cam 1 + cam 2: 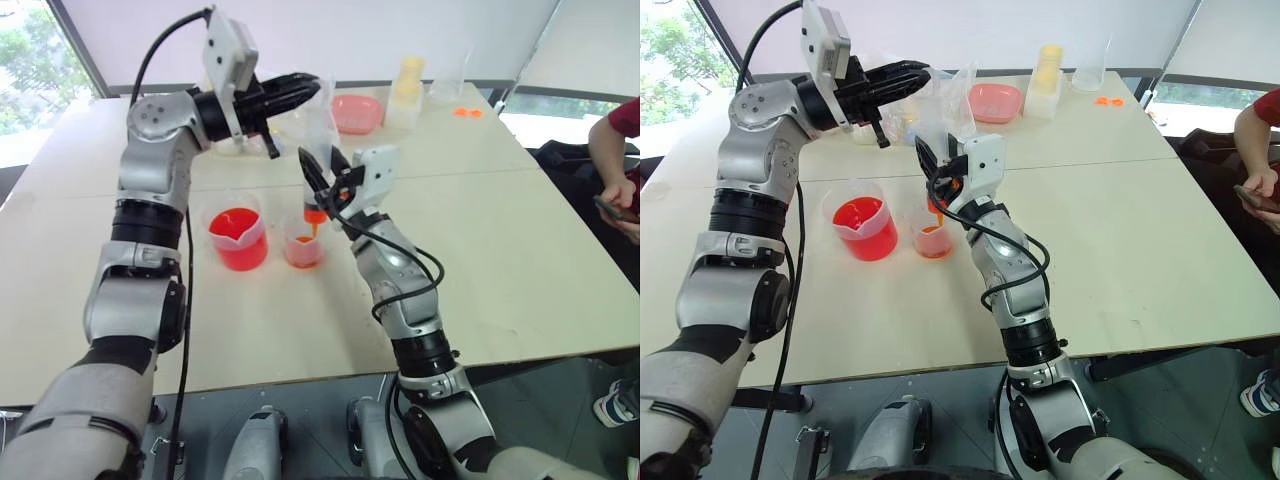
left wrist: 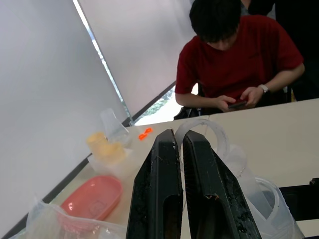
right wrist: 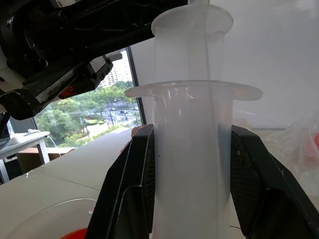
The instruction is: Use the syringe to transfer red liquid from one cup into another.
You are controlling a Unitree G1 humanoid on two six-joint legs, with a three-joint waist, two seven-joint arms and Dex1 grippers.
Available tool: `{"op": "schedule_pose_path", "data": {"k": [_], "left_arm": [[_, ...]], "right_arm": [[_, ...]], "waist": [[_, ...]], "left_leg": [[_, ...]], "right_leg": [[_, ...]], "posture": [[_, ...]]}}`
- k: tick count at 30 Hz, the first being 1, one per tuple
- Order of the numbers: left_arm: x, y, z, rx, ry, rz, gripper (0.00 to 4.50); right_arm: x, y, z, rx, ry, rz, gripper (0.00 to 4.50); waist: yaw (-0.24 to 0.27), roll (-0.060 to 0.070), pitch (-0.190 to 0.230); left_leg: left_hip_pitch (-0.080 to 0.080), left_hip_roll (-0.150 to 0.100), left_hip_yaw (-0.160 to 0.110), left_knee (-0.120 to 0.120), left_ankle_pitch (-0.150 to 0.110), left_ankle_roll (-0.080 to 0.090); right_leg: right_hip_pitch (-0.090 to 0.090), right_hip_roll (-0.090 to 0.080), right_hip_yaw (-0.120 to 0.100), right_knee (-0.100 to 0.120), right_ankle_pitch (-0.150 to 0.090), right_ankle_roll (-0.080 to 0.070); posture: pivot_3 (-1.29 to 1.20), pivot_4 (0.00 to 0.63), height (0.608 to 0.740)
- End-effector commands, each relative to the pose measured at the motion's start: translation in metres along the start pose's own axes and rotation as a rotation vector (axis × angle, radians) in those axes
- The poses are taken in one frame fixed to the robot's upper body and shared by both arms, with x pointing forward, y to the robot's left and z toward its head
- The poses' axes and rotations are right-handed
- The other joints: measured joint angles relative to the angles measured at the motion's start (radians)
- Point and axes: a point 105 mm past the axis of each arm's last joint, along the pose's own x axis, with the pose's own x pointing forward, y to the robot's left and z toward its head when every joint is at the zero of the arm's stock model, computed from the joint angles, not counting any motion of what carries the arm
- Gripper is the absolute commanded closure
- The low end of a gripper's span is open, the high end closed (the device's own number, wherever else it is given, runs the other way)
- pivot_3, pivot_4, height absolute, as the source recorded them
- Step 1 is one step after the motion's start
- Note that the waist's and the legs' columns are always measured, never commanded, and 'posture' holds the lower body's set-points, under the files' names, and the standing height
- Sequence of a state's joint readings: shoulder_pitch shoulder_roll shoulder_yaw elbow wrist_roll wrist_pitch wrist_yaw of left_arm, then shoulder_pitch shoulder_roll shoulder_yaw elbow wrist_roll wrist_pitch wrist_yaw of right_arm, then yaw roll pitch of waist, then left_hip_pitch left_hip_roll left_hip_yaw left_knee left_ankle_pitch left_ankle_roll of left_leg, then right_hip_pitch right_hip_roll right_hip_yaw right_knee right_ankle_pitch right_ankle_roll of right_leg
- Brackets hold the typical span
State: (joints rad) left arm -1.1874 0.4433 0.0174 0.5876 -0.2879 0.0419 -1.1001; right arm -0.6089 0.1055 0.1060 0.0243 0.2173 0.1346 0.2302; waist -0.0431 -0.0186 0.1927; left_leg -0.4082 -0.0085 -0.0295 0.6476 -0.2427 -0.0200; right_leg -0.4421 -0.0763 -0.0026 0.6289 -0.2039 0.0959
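Right claw (image 3: 192, 164): clamped on the barrel of the syringe (image 3: 192, 149), holding it upright, orange tip down in the small cup (image 1: 303, 245).
Left claw (image 1: 300, 88): fingers pressed together above the syringe's plunger top; whether it grips the plunger is unclear.
Beaker (image 1: 238, 238): on the counter (image 1: 500, 260) near its middle, just beside the small cup, holding red liquid (image 1: 234, 224).
Small cup: some red liquid inside.
Far edge: pink tray (image 1: 355, 112), yellow bottle (image 1: 407, 85).
Person (image 2: 234, 59): seated at the right edge, holding a phone.
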Motion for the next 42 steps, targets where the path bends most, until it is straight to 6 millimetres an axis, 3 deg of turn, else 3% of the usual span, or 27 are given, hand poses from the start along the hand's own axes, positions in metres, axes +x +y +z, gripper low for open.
{"op": "schedule_pose_path", "data": {"k": [1, 7, 11, 26, 32, 35, 40, 42], "left_arm": [[0.001, -0.015, 0.009, 0.009, 0.004, -0.118, 4.48], [-0.004, -0.025, 0.006, -0.01, 0.03, -0.169, 4.48], [-0.008, -0.026, -0.009, -0.021, 0.076, -0.157, 4.48], [-0.014, -0.036, -0.038, -0.086, 0.135, -0.157, 4.48], [-0.015, -0.034, -0.037, -0.093, 0.131, -0.148, 4.48], [-0.019, -0.027, -0.029, -0.127, 0.106, -0.125, 3.43], [-0.031, -0.009, -0.03, -0.09, 0.138, -0.028, 1.13], [-0.045, 0.003, -0.03, -0.107, 0.14, 0.044, 1.13]], "right_arm": [[0.006, 0.018, 0.029, -0.009, -0.126, 0.064, 3.09], [0.008, 0.017, 0.034, -0.004, -0.144, 0.06, 3.09], [0.009, 0.018, 0.04, -0.003, -0.159, 0.062, 3.09], [0.01, 0.01, 0.081, -0.021, -0.257, 0.055, 3.09], [0.011, 0.011, 0.086, -0.01, -0.265, 0.055, 3.09], [0.011, 0.012, 0.085, -0.008, -0.263, 0.058, 3.09], [0.01, 0.013, 0.087, -0.024, -0.263, 0.063, 3.09], [0.01, 0.012, 0.098, -0.033, -0.289, 0.058, 3.09]], "waist": [[-0.001, 0.0, 0.0], [-0.001, 0.0, 0.0], [0.001, 0.0, 0.0], [0.0, 0.0, 0.0], [0.0, 0.0, 0.0], [0.001, 0.0, 0.0], [-0.003, 0.001, 0.0], [-0.003, 0.001, 0.0]], "left_leg": [[0.0, 0.0, 0.0, 0.0, 0.0, 0.0], [0.0, 0.0, 0.0, 0.0, 0.0, 0.0], [0.0, 0.0, 0.0, 0.0, 0.0, 0.0], [0.0, 0.0, 0.0, 0.0, 0.0, 0.0], [0.0, 0.0, 0.0, 0.0, 0.0, 0.0], [0.0, 0.0, 0.0, 0.0, 0.0, 0.0], [0.0, 0.0, 0.0, 0.0, 0.0, 0.0], [0.0, 0.001, 0.0, 0.0, 0.0, 0.0]], "right_leg": [[0.0, 0.0, 0.0, 0.0, 0.0, 0.0], [0.0, 0.0, 0.0, 0.0, 0.0, 0.0], [0.0, 0.0, 0.0, 0.0, 0.0, 0.0], [0.0, 0.0, 0.0, 0.0, 0.0, 0.0], [0.0, 0.0, 0.0, 0.0, 0.0, 0.0], [0.0, 0.0, 0.0, 0.0, 0.0, 0.0], [0.0, 0.0, 0.0, 0.0, 0.0, 0.0], [0.0, 0.001, 0.0, 0.001, 0.0, 0.0]], "posture": [[0.0, 0.15, 0.74], [0.0, 0.15, 0.74], [0.0, 0.15, 0.74], [0.0, 0.15, 0.74], [0.0, 0.15, 0.74], [0.0, 0.15, 0.74], [0.0, 0.15, 0.74], [0.0, 0.15, 0.74]]}}
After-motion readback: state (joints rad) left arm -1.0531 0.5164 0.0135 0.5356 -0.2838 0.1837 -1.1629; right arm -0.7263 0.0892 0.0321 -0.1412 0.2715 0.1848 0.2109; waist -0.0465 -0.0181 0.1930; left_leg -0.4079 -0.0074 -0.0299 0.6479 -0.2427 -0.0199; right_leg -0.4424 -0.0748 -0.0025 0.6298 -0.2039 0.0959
